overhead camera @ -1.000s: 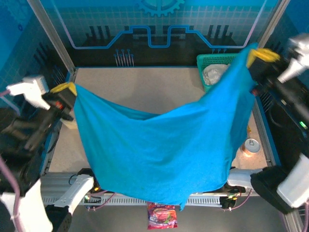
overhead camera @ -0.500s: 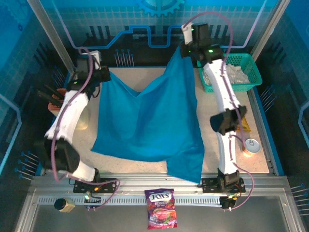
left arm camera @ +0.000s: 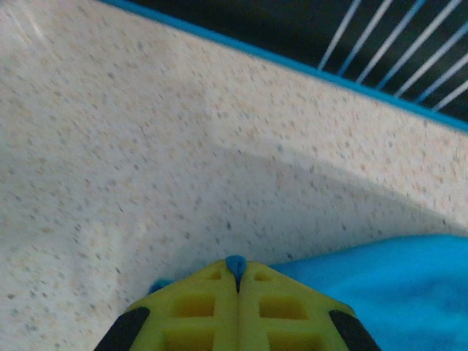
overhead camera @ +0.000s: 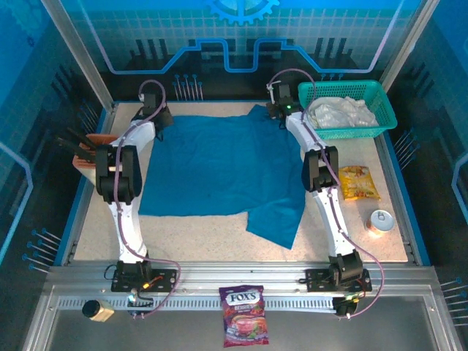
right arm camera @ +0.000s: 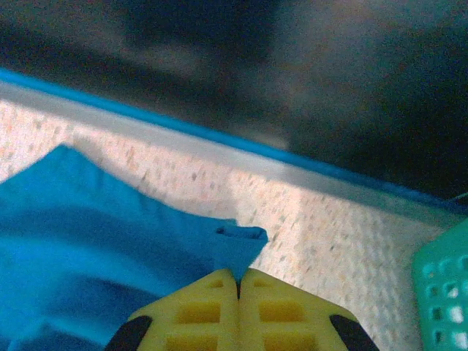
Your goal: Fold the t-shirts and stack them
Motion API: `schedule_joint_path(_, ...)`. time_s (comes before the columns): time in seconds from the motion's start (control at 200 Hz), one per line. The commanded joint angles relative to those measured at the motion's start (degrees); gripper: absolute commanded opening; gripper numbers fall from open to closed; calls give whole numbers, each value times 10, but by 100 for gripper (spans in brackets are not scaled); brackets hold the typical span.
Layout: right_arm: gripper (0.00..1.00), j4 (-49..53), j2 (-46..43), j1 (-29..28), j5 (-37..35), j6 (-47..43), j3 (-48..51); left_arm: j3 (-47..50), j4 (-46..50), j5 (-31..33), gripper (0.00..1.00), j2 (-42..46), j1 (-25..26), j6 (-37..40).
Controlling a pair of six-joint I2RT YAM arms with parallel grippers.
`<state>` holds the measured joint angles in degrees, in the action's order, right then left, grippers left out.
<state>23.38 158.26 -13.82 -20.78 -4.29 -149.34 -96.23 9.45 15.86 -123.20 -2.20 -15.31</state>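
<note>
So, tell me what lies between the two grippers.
The teal-blue t-shirt, spread on the table in the top view; its far edge runs from the left gripper to the right gripper, their fingers shut on it.

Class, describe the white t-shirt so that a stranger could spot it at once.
Find the far right corner of the table, where a teal-green mesh basket stands. The white t-shirt lies crumpled inside it; the blue t-shirt lies spread on the table instead.
</note>
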Motion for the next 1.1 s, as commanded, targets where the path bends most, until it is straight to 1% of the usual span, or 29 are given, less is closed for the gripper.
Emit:
schedule_joint_path(0.0,0,-89,-59,4,-37,13,30,-29,-31,30,0,-10,-10,-12)
schedule_joint_path(0.13,0,-115,-108,5,-40,25,85,-18,-34,22,0,-7,-19,-16)
schedule_joint_path(0.245,0,-141,-167,5,-34,33,156,-1,-41,7,0,5,-21,-17)
schedule_joint_path(0.39,0,-189,-246,5,-11,48,264,19,-44,-8,0,20,-22,-17)
schedule_joint_path(0.405,0,-193,-265,4,-8,49,274,22,-44,-9,0,22,-22,-17)
schedule_joint_path(0.53,0,-223,-326,5,14,57,347,36,-47,-24,0,40,-23,-17)
schedule_joint_path(0.736,0,-233,-391,4,41,86,448,70,-51,-38,0,67,-23,-20)
schedule_joint_path(0.941,0,-256,-450,3,41,118,561,130,-68,-37,0,110,-26,-24)
schedule_joint_path(1.096,0,-267,-492,3,43,138,625,162,-72,-42,0,149,-31,-26)
